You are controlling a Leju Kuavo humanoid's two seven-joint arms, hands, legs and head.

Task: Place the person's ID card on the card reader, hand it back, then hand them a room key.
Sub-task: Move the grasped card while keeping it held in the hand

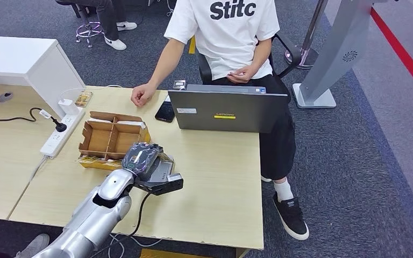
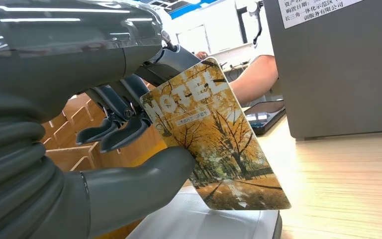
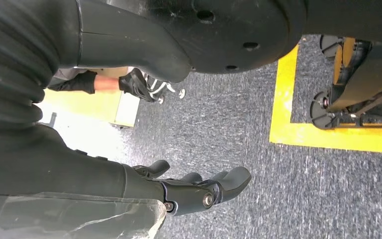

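My left hand (image 1: 142, 155) hovers over the grey card reader (image 1: 164, 181) near the table's front. In the left wrist view it (image 2: 124, 184) pinches a card (image 2: 219, 144) between the thumb and fingers. The card is printed "HOTEL" over yellow autumn trees, and it tilts with its lower edge at the reader's pale top (image 2: 199, 224). I cannot tell whether the edge touches. My right hand (image 3: 194, 191) hangs above grey carpet, fingers loosely spread, holding nothing. A person in a white T-shirt (image 1: 226, 32) sits across the table, one hand (image 1: 141, 95) resting on it.
A compartmented cardboard box (image 1: 110, 137) stands just behind the reader. A grey laptop (image 1: 228, 110) and a black phone (image 1: 165, 112) lie by the person. A white power strip (image 1: 59, 134) runs along the left. A yellow floor line (image 3: 338, 137) marks the carpet.
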